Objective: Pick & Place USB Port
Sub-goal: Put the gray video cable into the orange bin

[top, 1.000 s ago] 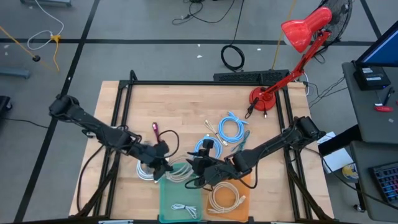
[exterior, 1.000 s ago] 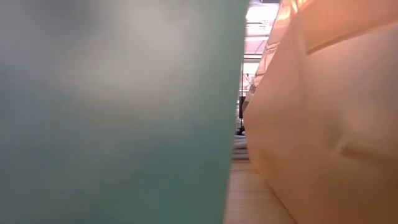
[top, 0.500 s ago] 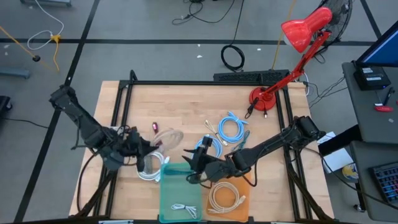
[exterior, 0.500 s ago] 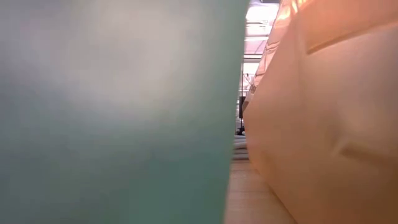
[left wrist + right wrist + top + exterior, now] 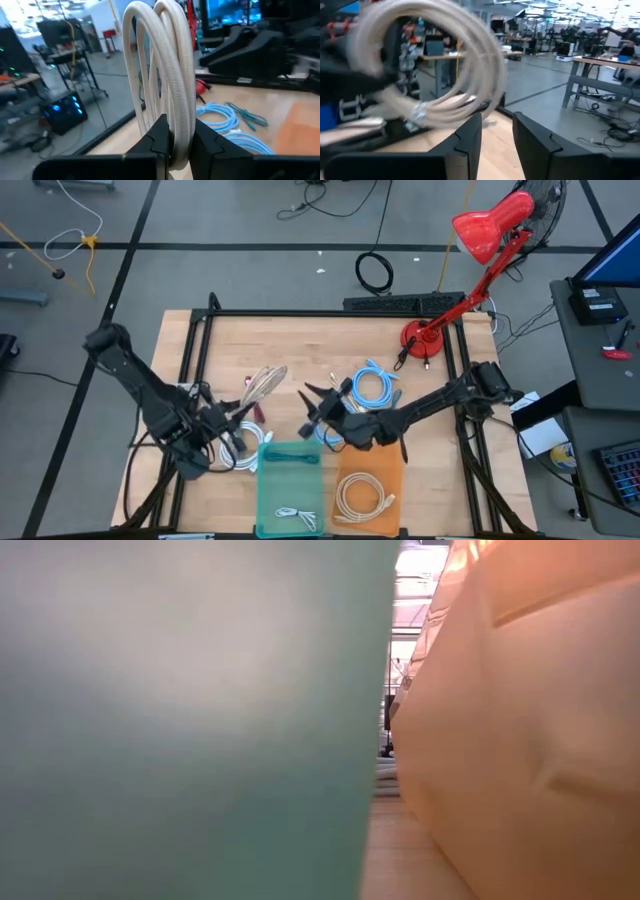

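My left gripper (image 5: 238, 410) (image 5: 179, 145) is shut on a coiled white cable (image 5: 263, 385) (image 5: 165, 60), raised over the table's left middle. My right gripper (image 5: 312, 410) (image 5: 497, 135) is open and faces the coil (image 5: 435, 65) from the right, a short way off, touching nothing. A teal bin (image 5: 290, 485) near the front edge holds a small white cable (image 5: 297, 517). Beside it, an orange bin (image 5: 370, 490) holds a beige coil (image 5: 362, 500). The low view shows only the two bin walls (image 5: 190, 720) (image 5: 520, 720) up close. My left gripper pinches the coil's lower bend (image 5: 180, 125) between its two fingers, several strands together. The fingers come roughly level from the table's left and lie across the strands. The coil stands upright beyond the fingertips, lifted off the table.
Blue cable coils (image 5: 370, 388) (image 5: 335, 420) lie right of centre, and another white cable (image 5: 235, 450) lies under my left arm. A red desk lamp (image 5: 480, 240) stands at the far right corner. A black frame (image 5: 320, 312) borders the table.
My left gripper has drawn back toward the table's left and risen, carrying the white coil higher from in the air over the teal bin's far end. My right gripper has moved from the bins' far rims toward the far edge and now faces the raised coil.
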